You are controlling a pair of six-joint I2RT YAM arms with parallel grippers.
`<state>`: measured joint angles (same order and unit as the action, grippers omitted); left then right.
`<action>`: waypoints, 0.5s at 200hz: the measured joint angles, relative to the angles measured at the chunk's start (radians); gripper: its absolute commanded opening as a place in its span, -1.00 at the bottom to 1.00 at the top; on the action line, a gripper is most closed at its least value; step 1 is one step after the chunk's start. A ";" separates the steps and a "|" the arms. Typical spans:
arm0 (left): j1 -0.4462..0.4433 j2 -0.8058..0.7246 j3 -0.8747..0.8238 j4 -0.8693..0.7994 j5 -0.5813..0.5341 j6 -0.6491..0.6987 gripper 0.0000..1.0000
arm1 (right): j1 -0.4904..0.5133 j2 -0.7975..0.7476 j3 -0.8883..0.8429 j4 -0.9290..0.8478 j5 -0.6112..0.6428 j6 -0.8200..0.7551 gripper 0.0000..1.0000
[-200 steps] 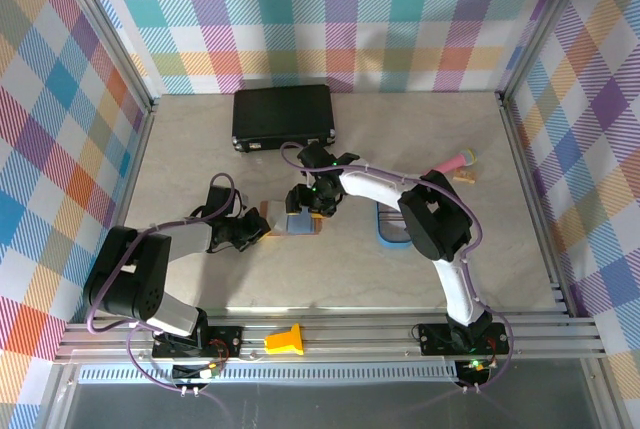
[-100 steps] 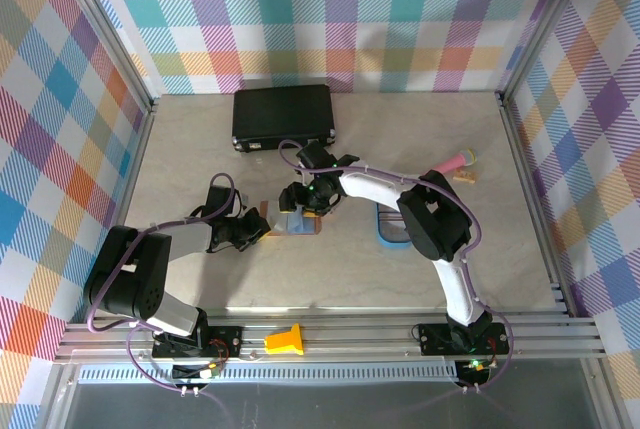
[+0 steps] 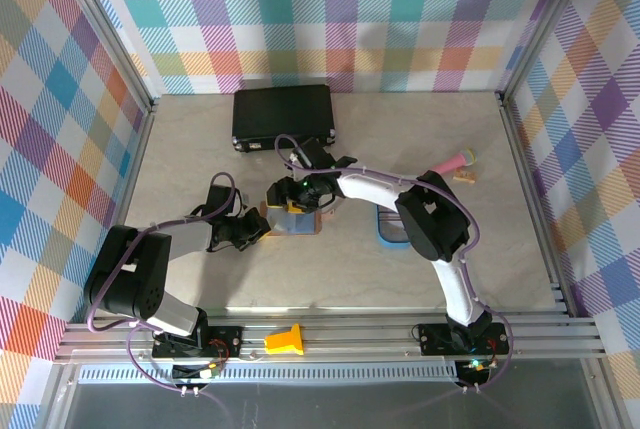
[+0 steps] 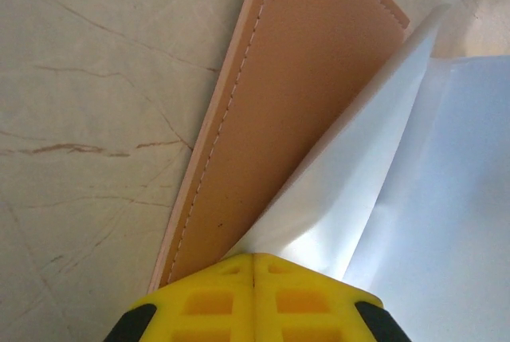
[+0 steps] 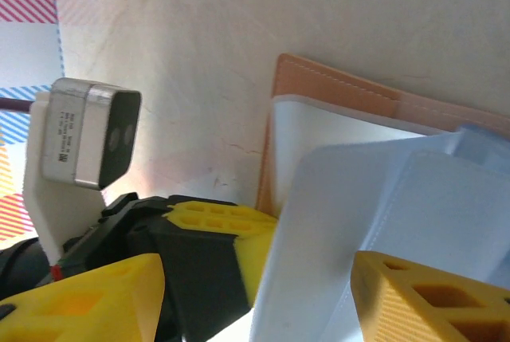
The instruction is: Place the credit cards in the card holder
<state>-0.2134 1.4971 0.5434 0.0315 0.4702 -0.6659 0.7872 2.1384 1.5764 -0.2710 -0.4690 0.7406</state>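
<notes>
Bright, even light from overhead; top view sharp, with soft dark shadows on the table (image 3: 330, 279) left of centre. Left wrist view: stitching on the card holder (image 4: 279, 103) crisp, the left gripper (image 4: 253, 298) blurred (very near the lens). Right wrist view softer; the card holder's pale inside glares almost white.

Several lines of tiny dark print sit on the silver-grey metal camera box (image 5: 82, 131), seemingly too small to read.
</notes>
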 measured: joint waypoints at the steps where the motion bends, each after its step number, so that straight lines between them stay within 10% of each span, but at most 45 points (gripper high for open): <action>1: 0.000 0.000 0.000 -0.002 0.000 0.001 -0.86 | 0.000 0.000 0.000 0.001 -0.001 0.000 0.26; 100: 0.001 -0.064 0.045 -0.189 -0.110 0.043 -0.84 | 0.016 0.095 0.069 0.039 -0.040 0.037 0.26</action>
<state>-0.2127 1.4330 0.5884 -0.1577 0.3603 -0.6231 0.8028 2.2330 1.6455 -0.2325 -0.5087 0.7780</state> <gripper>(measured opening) 0.080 0.630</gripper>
